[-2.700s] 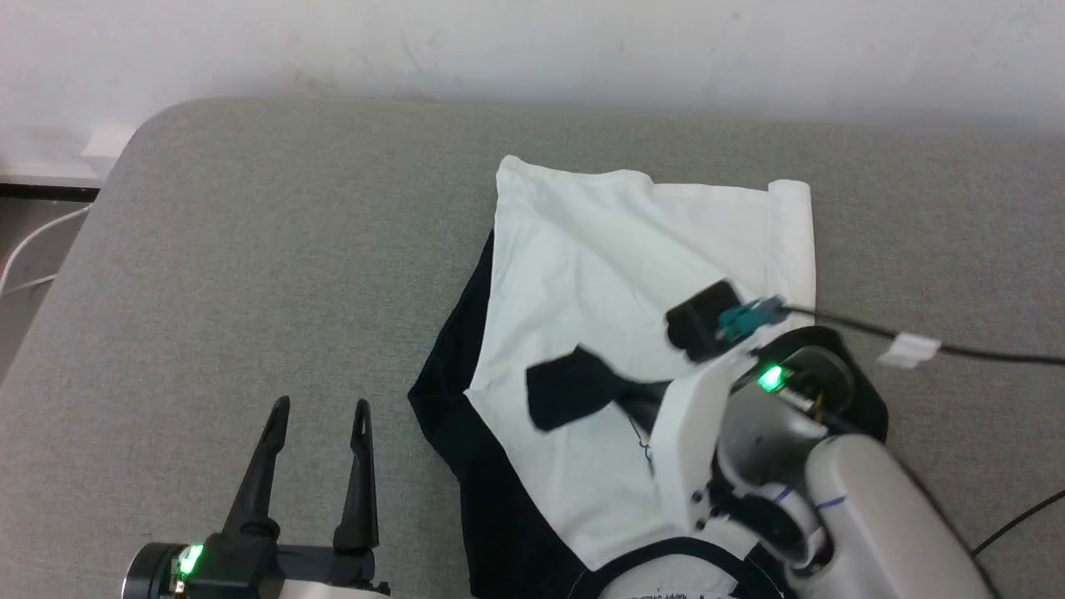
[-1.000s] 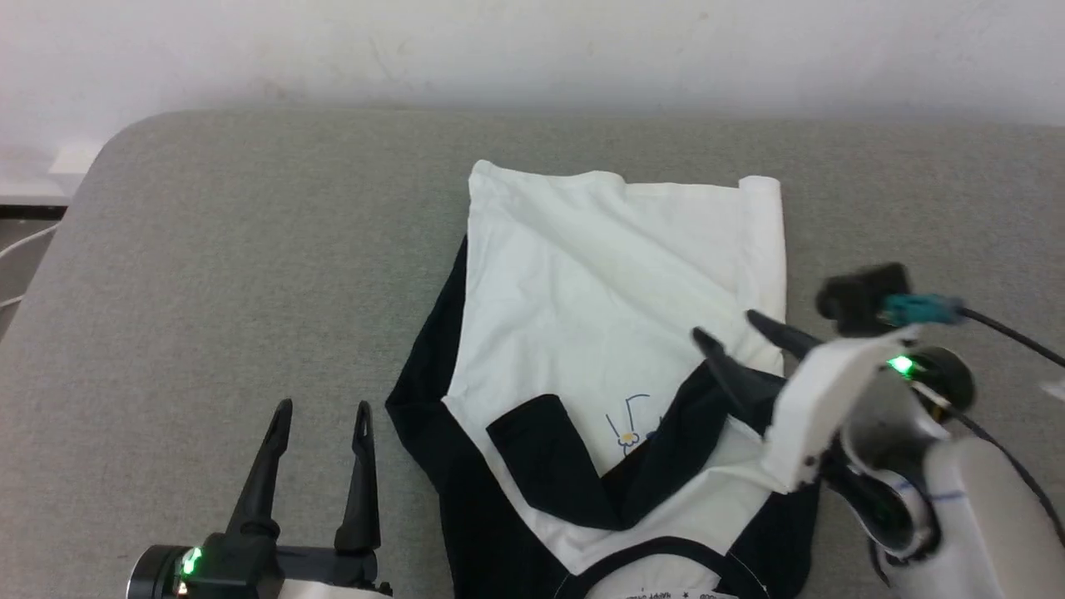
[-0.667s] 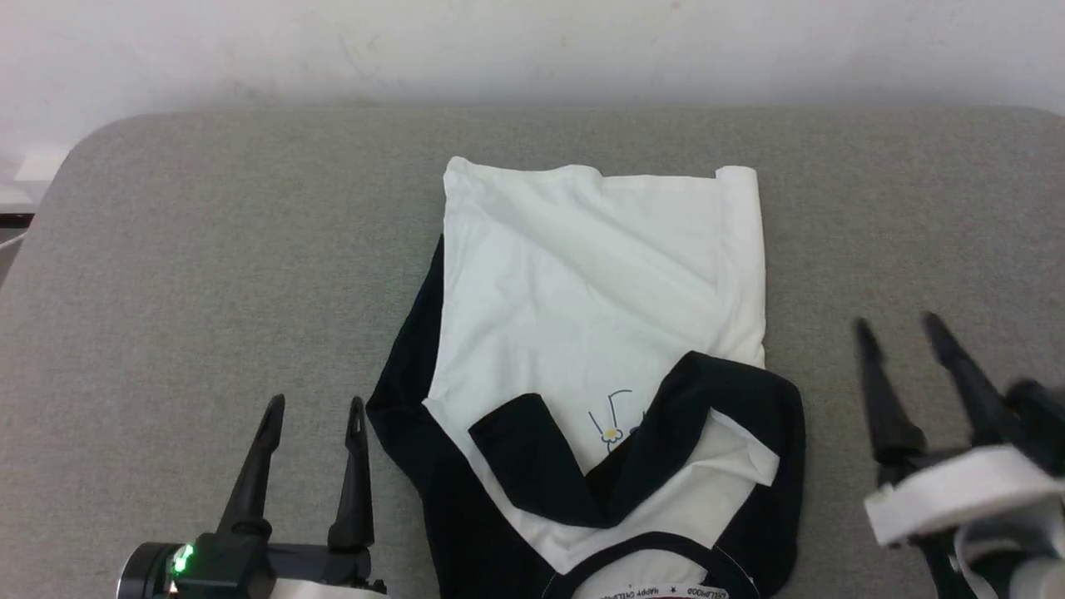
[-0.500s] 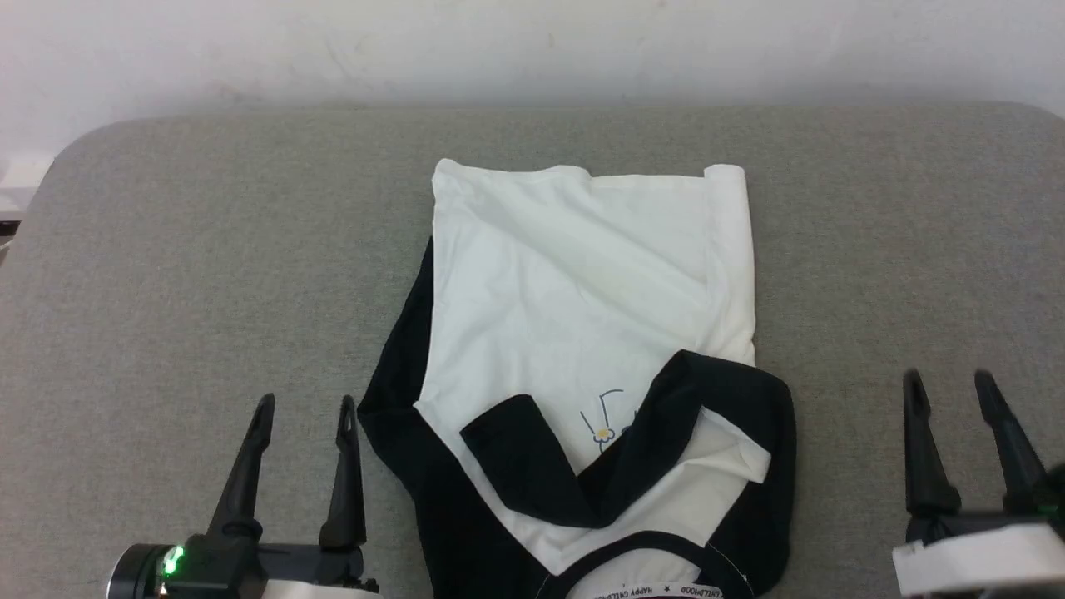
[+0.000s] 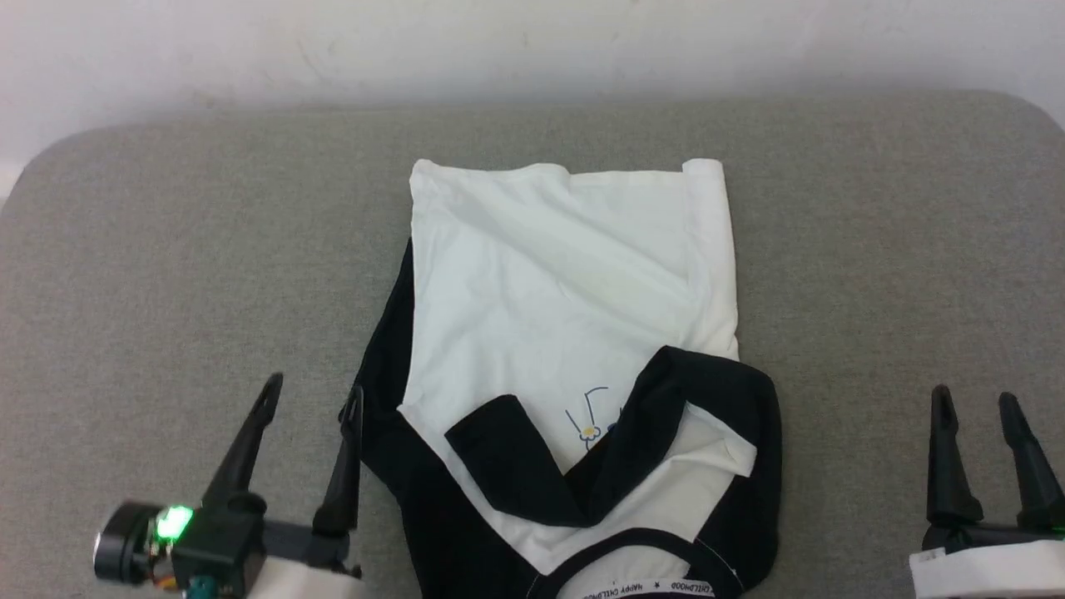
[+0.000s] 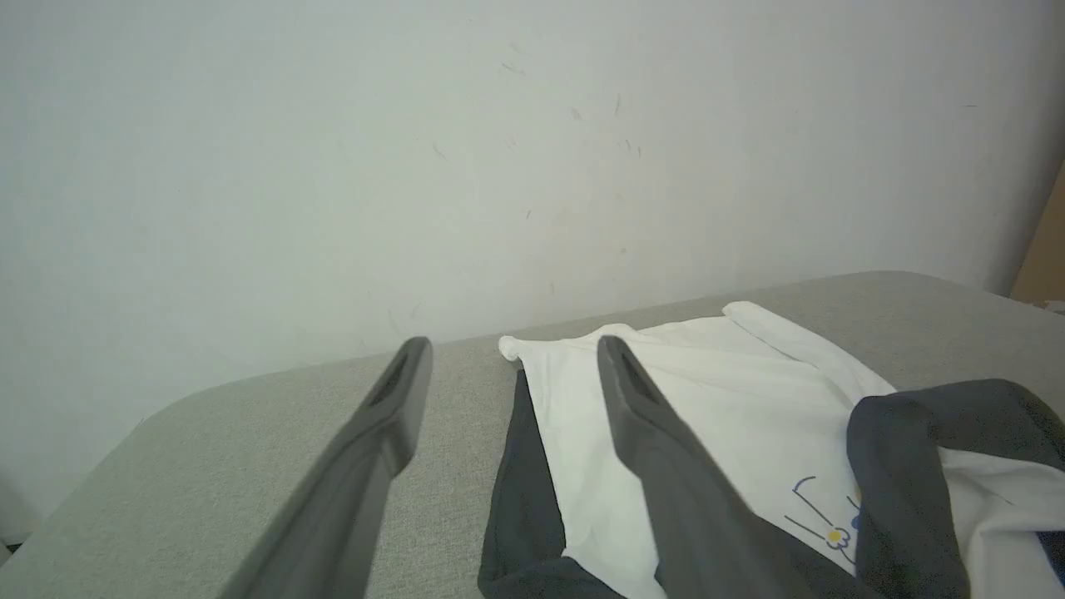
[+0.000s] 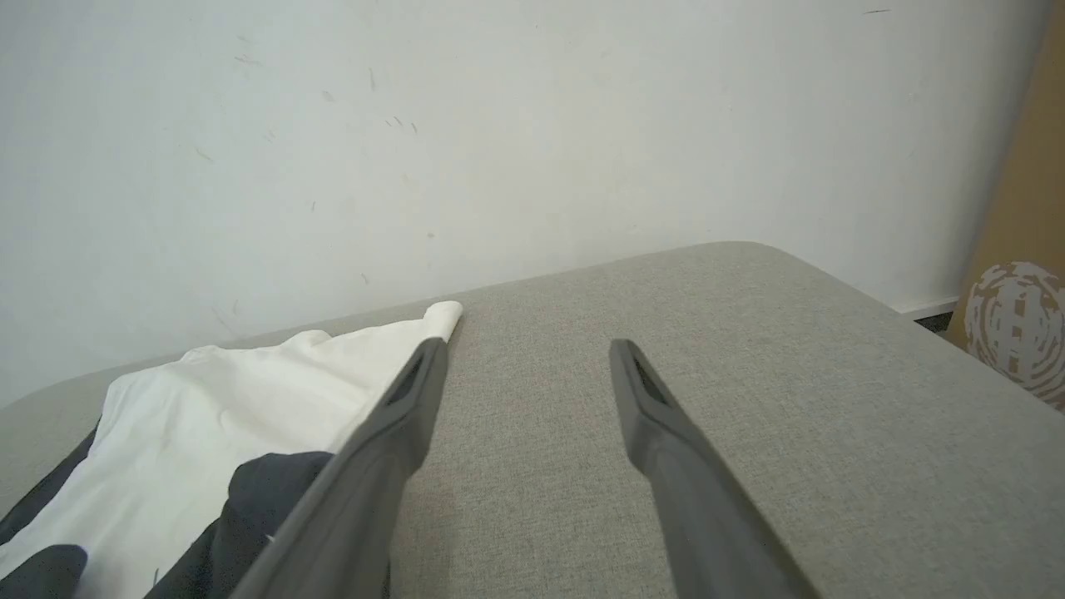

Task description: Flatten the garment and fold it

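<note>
The garment (image 5: 549, 274) lies in the middle of the head view, on a grey padded top (image 5: 166, 249). Its white body reaches toward the top of the frame. Its black collar (image 5: 636, 537) sits at the bottom edge, with tiny dark letters on a white tape (image 5: 649, 590) inside the neck band. Only the right black sleeve is folded in over the white part. The left sleeve (image 5: 507, 466) lies along the left side. The right sleeve (image 5: 715, 387) bends in from the right side. It makes a V shape, and a small drawing (image 5: 589, 416) peeks out inside it. The white cloth has some wrinkles, and its right edge is rolled over a little. A strip of black cloth sticks out along its left edge.

The left gripper (image 5: 315, 385) is at the lower left of the frame. Its two dark fingers are spread apart, with nothing between them. One fingertip is just beside the black strip; whether it touches cannot be told. The right gripper (image 5: 974, 395) is at the lower right, well apart from the garment. Its fingers are spread wide too and hold nothing. A white wall (image 5: 532, 42) runs along the top.
</note>
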Motion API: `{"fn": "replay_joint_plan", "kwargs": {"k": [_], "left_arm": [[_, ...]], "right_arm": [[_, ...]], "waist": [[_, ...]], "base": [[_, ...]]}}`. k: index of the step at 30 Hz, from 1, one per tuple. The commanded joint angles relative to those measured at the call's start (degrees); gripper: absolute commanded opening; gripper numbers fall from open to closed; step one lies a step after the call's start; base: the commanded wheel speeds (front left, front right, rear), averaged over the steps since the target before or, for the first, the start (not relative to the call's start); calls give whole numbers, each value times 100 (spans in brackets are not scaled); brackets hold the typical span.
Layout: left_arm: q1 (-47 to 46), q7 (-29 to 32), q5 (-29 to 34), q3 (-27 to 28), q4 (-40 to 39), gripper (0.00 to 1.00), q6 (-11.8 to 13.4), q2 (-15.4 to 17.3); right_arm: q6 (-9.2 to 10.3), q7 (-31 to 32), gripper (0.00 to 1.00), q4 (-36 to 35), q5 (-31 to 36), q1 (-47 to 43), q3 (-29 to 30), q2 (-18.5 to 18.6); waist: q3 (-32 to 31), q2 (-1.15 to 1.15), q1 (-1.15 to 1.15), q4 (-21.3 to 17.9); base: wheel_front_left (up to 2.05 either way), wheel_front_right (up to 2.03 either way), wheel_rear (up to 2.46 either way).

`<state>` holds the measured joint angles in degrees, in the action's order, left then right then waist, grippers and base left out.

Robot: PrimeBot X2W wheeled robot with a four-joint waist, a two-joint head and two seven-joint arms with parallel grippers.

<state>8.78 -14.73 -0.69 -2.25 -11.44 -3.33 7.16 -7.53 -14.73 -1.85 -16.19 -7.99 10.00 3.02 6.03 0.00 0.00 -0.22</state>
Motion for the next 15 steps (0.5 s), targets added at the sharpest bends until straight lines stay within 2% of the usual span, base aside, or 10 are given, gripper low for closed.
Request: {"fn": "replay_joint_plan", "kwargs": {"k": [1, 4, 9, 15], "left_arm": [[-216, -27, 61, -18, 93, 100, -69, 126], [-744, 83, -10, -87, 471, 100, -226, 390], [-1802, 707, -231, -336, 1157, 100, -366, 765], [-2850, 1692, -834, -713, 2116, 100, -408, 930]], "right_arm": [[4, -25, 100, -46, 19, 89, 27, -13], [4, -26, 100, -120, 60, 163, 51, -13], [4, -26, 100, -172, 95, 313, 3, -13], [4, -26, 100, -201, 136, 480, -72, -13]], "waist": [[111, 0, 0, 37], [293, 0, 0, 50], [743, 0, 0, 47], [1218, 0, 0, -6]], "base": [[0, 0, 0], [0, 0, 0], [0, 0, 0], [0, 0, 0]]}}
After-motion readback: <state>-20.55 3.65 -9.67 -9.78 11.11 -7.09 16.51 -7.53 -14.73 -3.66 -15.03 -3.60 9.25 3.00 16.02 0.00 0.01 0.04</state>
